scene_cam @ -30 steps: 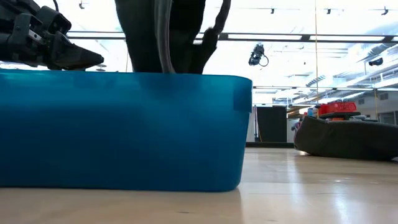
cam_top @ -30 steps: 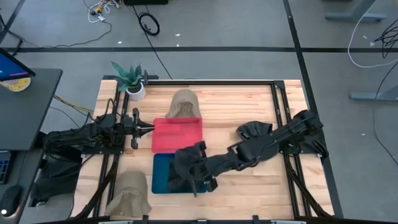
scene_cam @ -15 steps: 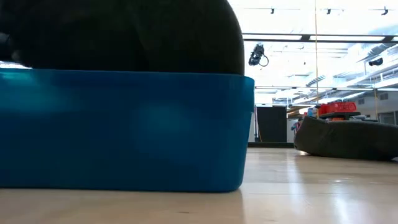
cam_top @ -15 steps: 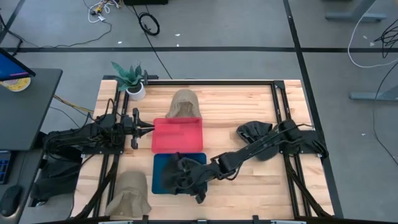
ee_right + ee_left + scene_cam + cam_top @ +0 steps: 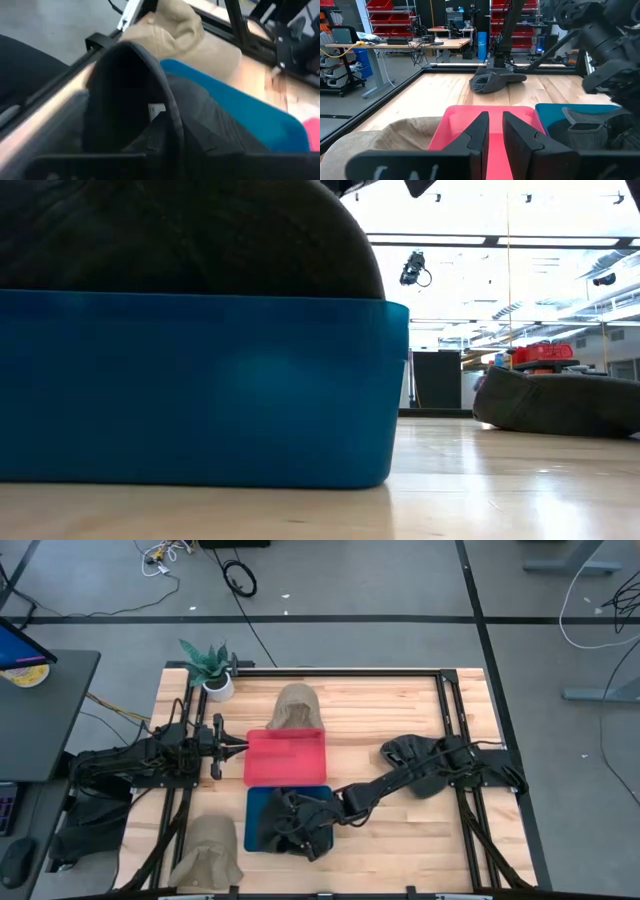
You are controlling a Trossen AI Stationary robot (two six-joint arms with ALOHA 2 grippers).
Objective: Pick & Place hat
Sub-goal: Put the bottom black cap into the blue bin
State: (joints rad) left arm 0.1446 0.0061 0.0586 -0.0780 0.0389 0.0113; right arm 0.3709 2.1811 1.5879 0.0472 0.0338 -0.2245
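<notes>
A dark hat (image 5: pixel 292 822) lies bunched in the blue bin (image 5: pixel 256 812) near the table's near edge. In the low view its crown (image 5: pixel 180 240) mounds above the bin's rim (image 5: pixel 200 298). My right gripper (image 5: pixel 315 826) reaches in from the right and sits low over the hat, starting to open on it. The hat's brim and inner label (image 5: pixel 156 111) fill the right wrist view. My left gripper (image 5: pixel 242 747) waits slightly open at the left edge of the red tray (image 5: pixel 286 756). My right gripper holds the dark hat (image 5: pixel 150 100) from above, slanting in from the table's right. The hat itself hides the fingers, so the part held does not show. The hat rests in the blue bin, slack, with its top above the rim.
A second dark hat (image 5: pixel 408 750) lies right of the red tray. One tan hat (image 5: pixel 297 707) sits beyond the tray, another (image 5: pixel 208 852) at the near left corner. A potted plant (image 5: pixel 210 668) stands at the far left. Bare wood lies right of the bin.
My right gripper has moved down and toward the table's left, carrying the dark hat. The hat hung over the blue bin's right side a second ago. It now sits lowered inside the bin, filling it above the rim.
</notes>
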